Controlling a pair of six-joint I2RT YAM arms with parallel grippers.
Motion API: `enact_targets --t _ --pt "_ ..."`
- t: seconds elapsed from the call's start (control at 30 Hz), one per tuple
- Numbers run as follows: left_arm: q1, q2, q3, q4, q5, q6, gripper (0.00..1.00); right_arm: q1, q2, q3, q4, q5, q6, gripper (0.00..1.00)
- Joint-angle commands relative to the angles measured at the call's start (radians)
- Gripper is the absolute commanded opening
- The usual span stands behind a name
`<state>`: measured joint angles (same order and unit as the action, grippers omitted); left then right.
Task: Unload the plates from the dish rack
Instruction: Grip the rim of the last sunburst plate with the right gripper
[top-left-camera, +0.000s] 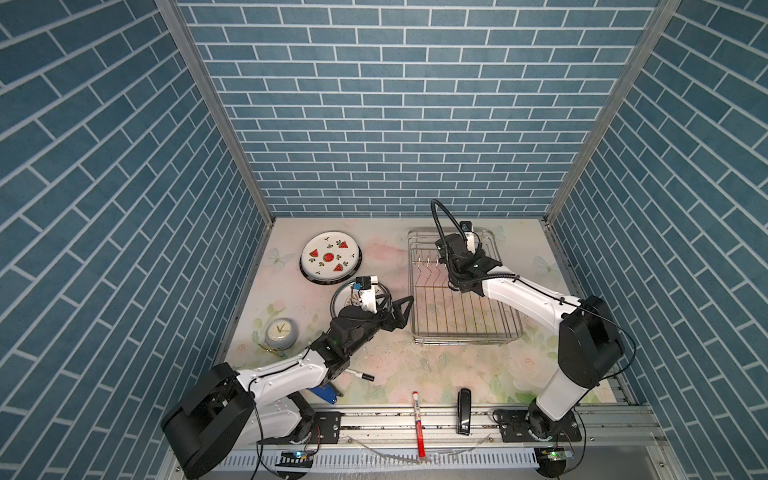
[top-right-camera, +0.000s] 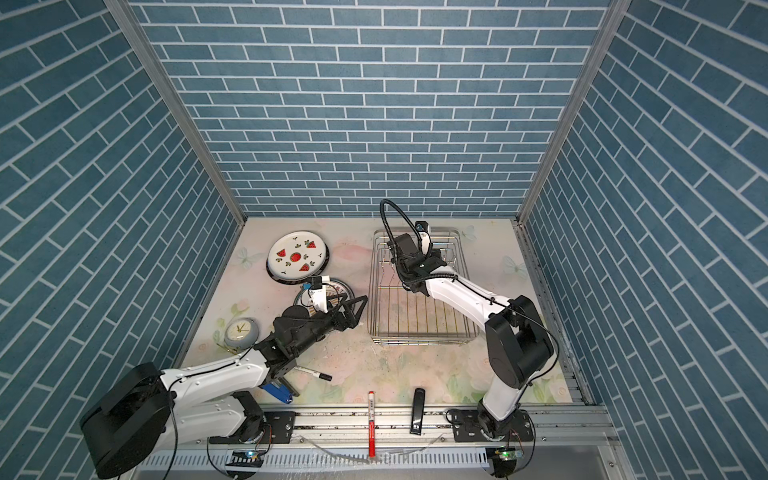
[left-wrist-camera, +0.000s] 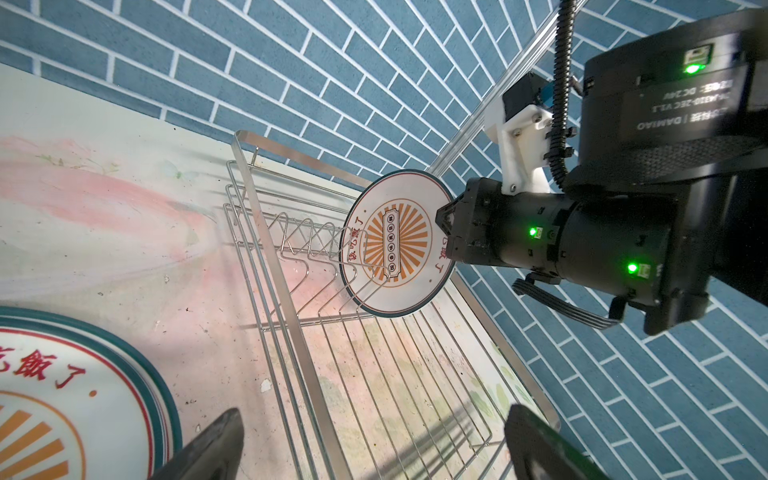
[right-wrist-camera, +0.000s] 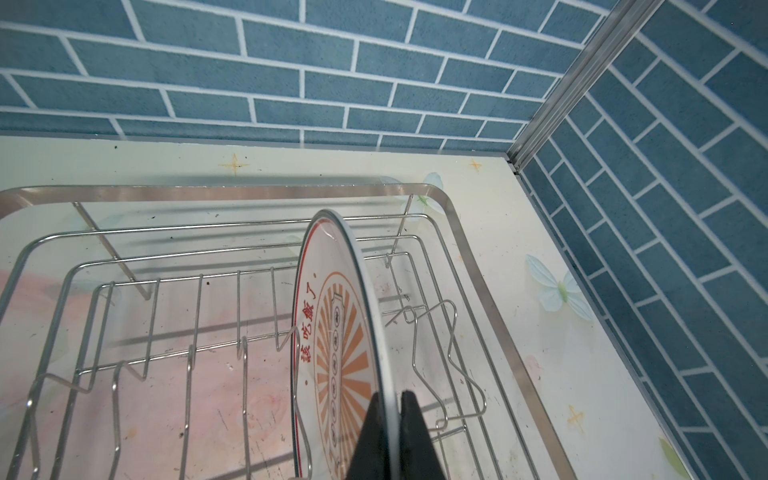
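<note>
At the rack (right-wrist-camera: 232, 193), right hand (right-wrist-camera: 394, 401) pinching sunburst plate (right-wrist-camera: 336, 332)

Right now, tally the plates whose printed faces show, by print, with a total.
Watermelon print: 1, the watermelon plate, lying flat; a dark rim shows under it and is not counted.
Sunburst print: 2, the racked sunburst plate, upright in the dish rack and pinched in the jaws of the right gripper; the flat sunburst plate.
Total: 3

Left of the dish rack (top-right-camera: 432, 320), the watermelon plate (top-right-camera: 296, 253) lies face up on the bench (top-right-camera: 374, 374); the left pincer (top-right-camera: 359, 313) gapes just beside the rack's rim.
</note>
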<state>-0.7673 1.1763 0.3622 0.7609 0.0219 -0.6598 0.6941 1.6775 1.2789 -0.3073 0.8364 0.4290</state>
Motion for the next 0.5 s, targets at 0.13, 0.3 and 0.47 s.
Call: enact_targets --t 0.13,0.3,0.47 --pt "-0.007 -0.009 -0.002 0.037 0.001 -0.01 1.0 0.027 -0.105 -0.039 0.104 0.11 -0.114 0.01" --pt "-0.006 -0.015 -0.013 0.052 0.007 -0.017 1.0 0.052 -0.146 -0.08 0.166 0.141 -0.169 0.01" --pt "-0.006 -0.039 -0.023 0.052 0.013 -0.017 1.0 0.081 -0.21 -0.127 0.233 0.2 -0.234 0.01"
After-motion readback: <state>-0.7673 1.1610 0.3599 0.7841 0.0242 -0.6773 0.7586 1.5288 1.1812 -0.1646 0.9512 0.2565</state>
